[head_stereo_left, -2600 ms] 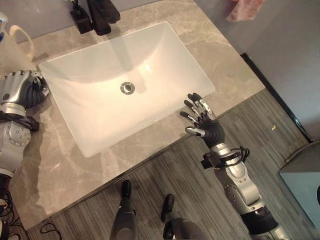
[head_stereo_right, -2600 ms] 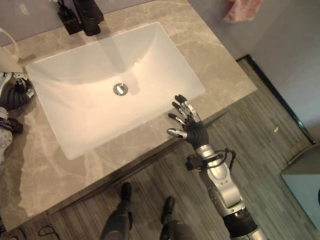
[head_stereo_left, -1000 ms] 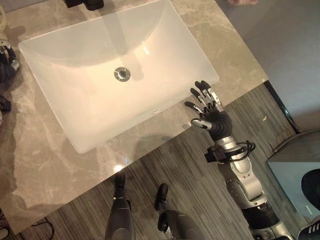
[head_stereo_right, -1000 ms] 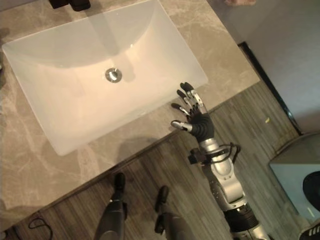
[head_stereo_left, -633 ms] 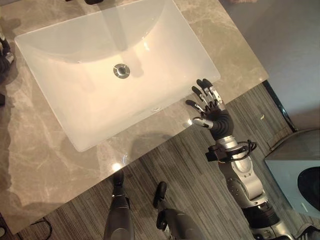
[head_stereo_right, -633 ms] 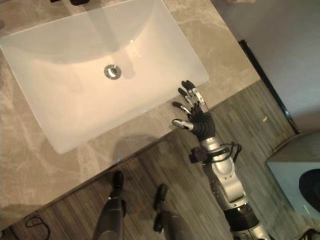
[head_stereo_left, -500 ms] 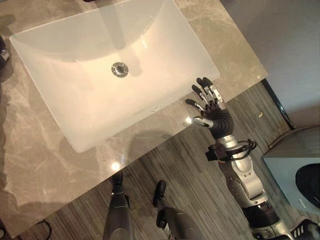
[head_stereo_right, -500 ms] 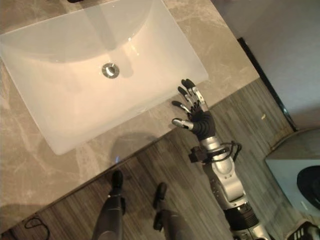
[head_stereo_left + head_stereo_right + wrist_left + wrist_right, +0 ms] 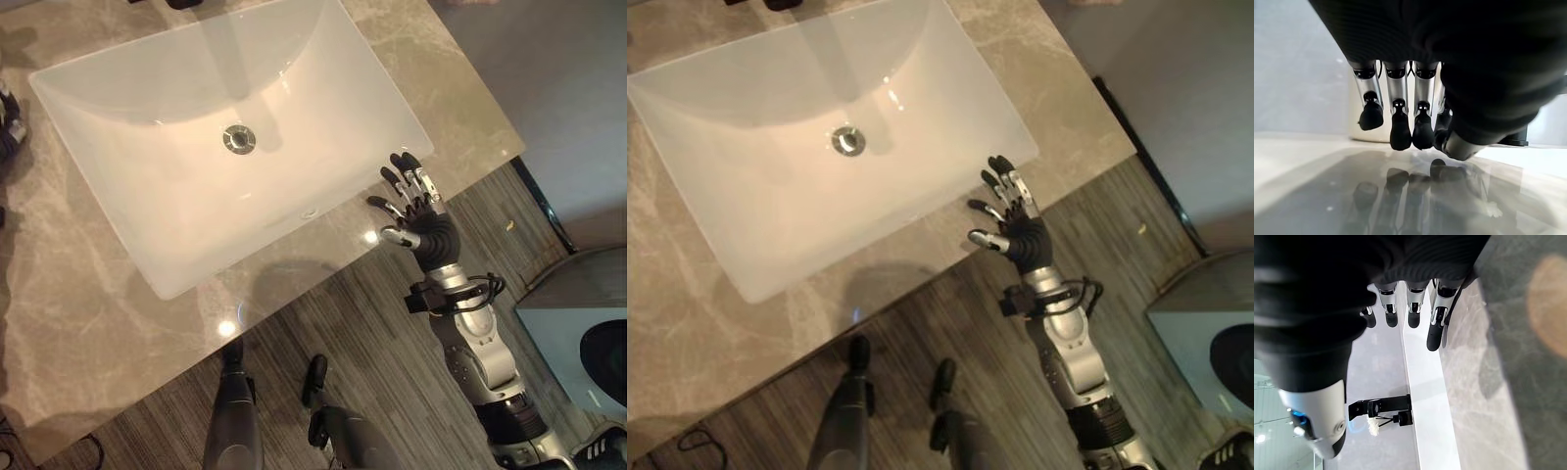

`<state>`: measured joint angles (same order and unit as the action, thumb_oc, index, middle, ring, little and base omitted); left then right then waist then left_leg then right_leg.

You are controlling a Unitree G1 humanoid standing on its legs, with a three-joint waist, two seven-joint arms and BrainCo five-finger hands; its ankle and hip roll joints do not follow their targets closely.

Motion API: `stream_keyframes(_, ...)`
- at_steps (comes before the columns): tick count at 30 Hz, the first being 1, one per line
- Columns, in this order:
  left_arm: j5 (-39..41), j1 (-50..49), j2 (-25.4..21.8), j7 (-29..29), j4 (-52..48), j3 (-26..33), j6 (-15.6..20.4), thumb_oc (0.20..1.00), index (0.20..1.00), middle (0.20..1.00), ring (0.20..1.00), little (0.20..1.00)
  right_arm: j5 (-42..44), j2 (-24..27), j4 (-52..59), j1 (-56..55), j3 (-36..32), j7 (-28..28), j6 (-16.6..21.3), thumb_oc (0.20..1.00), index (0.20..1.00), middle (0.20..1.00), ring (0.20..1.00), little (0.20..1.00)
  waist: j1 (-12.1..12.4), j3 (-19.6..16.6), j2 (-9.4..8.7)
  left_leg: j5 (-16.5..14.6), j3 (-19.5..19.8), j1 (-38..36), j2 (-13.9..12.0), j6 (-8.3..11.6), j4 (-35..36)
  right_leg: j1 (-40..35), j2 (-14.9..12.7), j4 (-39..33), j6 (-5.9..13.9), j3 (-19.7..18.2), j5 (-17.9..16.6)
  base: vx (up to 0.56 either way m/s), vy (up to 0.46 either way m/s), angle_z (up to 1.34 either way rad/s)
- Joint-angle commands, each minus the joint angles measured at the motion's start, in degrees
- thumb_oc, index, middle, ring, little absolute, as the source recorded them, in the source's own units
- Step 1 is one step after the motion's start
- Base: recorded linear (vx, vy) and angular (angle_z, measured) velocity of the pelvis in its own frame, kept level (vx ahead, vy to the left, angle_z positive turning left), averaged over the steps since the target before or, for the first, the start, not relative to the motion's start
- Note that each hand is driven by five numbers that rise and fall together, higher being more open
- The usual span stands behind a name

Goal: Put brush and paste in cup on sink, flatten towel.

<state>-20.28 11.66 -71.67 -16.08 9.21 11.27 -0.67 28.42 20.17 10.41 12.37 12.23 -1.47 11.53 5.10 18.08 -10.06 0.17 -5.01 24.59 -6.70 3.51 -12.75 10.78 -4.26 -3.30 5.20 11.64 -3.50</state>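
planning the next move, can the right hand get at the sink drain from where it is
Probably yes. The right hand hangs open at the counter's front edge, holding nothing, and the sink between it and the drain is bare, though the reach is uncertain.

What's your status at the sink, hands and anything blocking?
Right hand open, empty, above the sink front corner. Left hand fingers relaxed, empty, above the counter. Nothing blocking.

A pale cup point(image 9: 1364, 107), seemingly upright, stands on the countertop point(image 9: 1327, 166).
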Motion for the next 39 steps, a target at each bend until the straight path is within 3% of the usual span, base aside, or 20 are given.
stream_keyframes(1, 0.4, -2.5, 0.7, -1.1, 1.1, 5.0, 0.7, 0.200, 0.200, 0.200, 0.200, 0.200, -0.7, -1.9, -6.3, -6.7, 2.8, -0.2, -4.9, 1.000, 1.000, 1.000, 1.000, 1.000, 1.7, -1.7, -0.12, -6.3, 6.5, 1.0, 3.5, -2.07, -1.8, -2.8, -3.9, 2.4, 4.87, 0.5, 5.3, -0.02, -0.036, 0.07)
stream_keyframes(7, 1.4, -6.0, 1.4, -2.7, 6.1, 9.5, -0.6, 0.200, 0.200, 0.200, 0.200, 0.200, -0.7, -2.1, -6.8, -8.3, 2.0, -0.2, -5.4, 1.000, 1.000, 1.000, 1.000, 1.000, 1.9, -3.0, -0.15, -5.6, 7.5, 0.8, 3.3, -1.24, -1.5, -3.4, -3.5, 2.1, 4.35, 1.9, 5.5, -0.02, -0.057, 0.16)
stream_keyframes(12, 0.7, -6.6, -1.9, -5.3, 9.1, 13.9, -1.8, 0.200, 0.200, 0.200, 0.200, 0.200, 0.1, -2.0, -6.0, -9.6, 0.9, -0.2, -4.9, 1.000, 1.000, 1.000, 1.000, 1.000, 1.4, -4.3, -1.06, -6.4, 7.4, 0.8, 3.1, -1.47, -2.1, -4.1, -3.6, 1.4, 5.04, 2.1, 4.9, 0.03, 0.016, 0.07)
stream_keyframes(21, -1.1, -5.5, -6.9, -6.0, 10.3, 15.5, -3.1, 0.200, 0.200, 0.200, 0.200, 0.200, 0.1, -1.7, -6.1, -9.6, -0.1, 0.0, -4.9, 1.000, 1.000, 1.000, 1.000, 1.000, 0.9, -4.5, -2.10, -7.9, 6.2, 1.9, 3.0, -2.49, -3.9, -3.3, -4.0, 1.3, 6.09, 0.5, 3.3, 0.02, 0.054, -0.08)
stream_keyframes(27, -1.3, -5.8, -11.8, -6.0, 12.6, 17.2, -3.6, 0.200, 0.200, 0.200, 0.200, 0.200, 0.5, -1.1, -5.6, -9.0, -0.4, -0.4, -4.5, 1.000, 1.000, 1.000, 1.000, 1.000, 0.1, -3.6, -2.71, -9.5, 4.9, 2.9, 3.0, -3.63, -5.9, -1.7, -5.1, 1.9, 7.59, -1.6, -0.3, 0.03, 0.094, -0.21)
stream_keyframes(39, -0.7, -6.1, -15.0, -5.5, 14.1, 18.2, -3.6, 0.200, 0.200, 0.200, 0.200, 0.200, 0.6, -0.6, -5.0, -9.0, -0.1, -1.0, -4.5, 1.000, 1.000, 1.000, 1.000, 1.000, -0.8, -3.4, -2.94, -10.1, 4.5, 3.4, 3.5, -4.24, -5.9, -0.9, -5.7, 1.1, 8.46, -2.9, -3.7, 0.02, 0.059, -0.06)
